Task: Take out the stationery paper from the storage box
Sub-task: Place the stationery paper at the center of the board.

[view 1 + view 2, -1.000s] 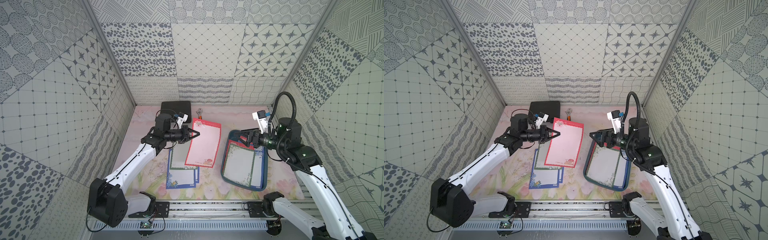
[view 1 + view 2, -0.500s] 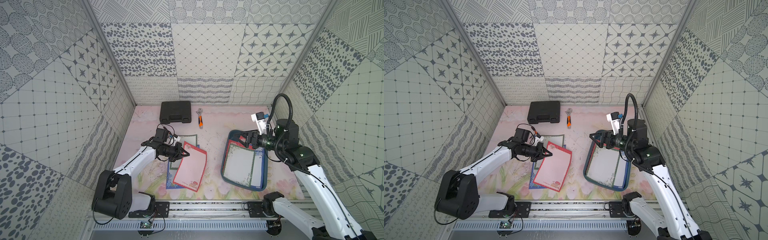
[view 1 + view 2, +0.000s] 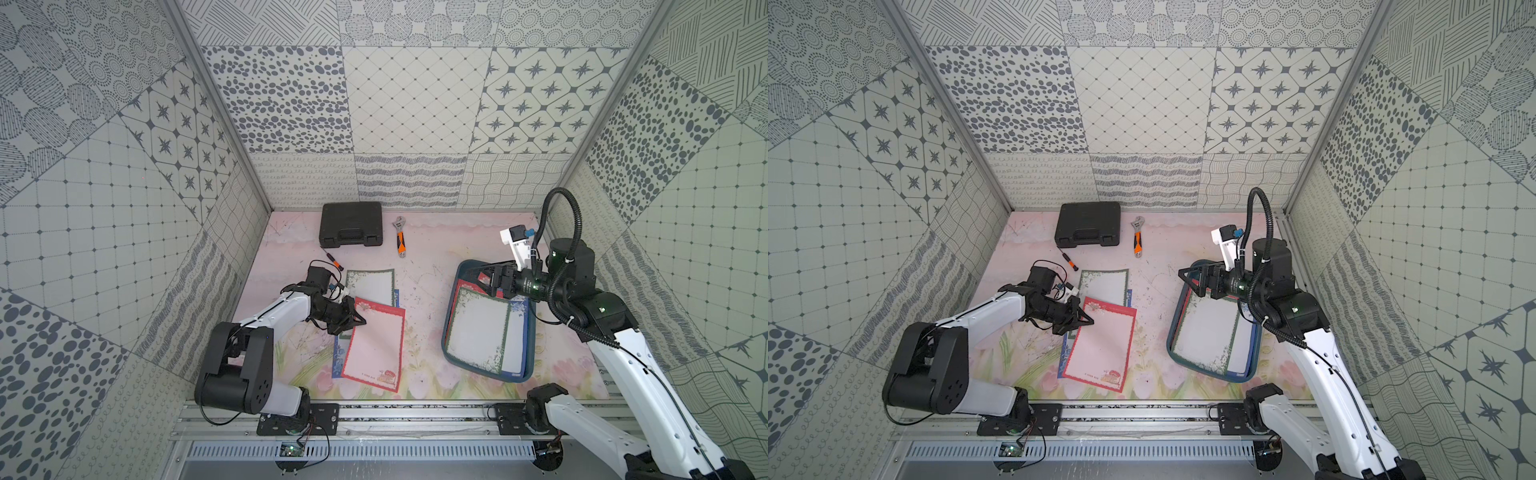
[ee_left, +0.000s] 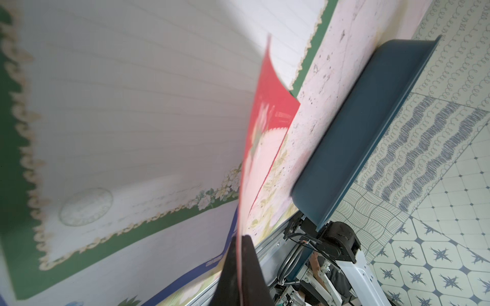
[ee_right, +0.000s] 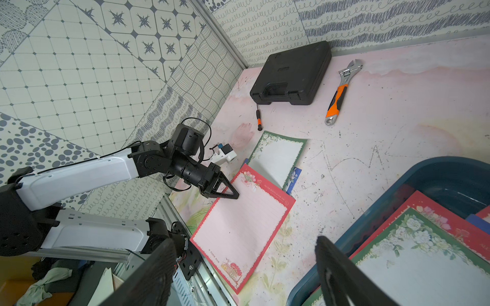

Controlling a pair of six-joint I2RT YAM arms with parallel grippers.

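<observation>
Grip check, both top views: you see left gripper (image 3: 358, 323) clenched on red-bordered sheet (image 3: 376, 351), well outside storage box (image 3: 449, 328). Left wrist: pads (image 4: 252, 267) pinch its edge. Right wrist: right gripper (image 5: 244, 239) gapes over stationery paper (image 5: 424, 265) inside box.

Blk case (image 3: 351, 224), wrench (image 3: 400, 239), sm. screwdriver (image 3: 332, 260)

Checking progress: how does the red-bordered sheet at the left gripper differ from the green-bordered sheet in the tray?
The red-bordered sheet lies outside the storage box, corner pinched by the left gripper; the green-bordered sheet lies topmost inside, untouched. Both are floral-edged letter sheets.
</observation>
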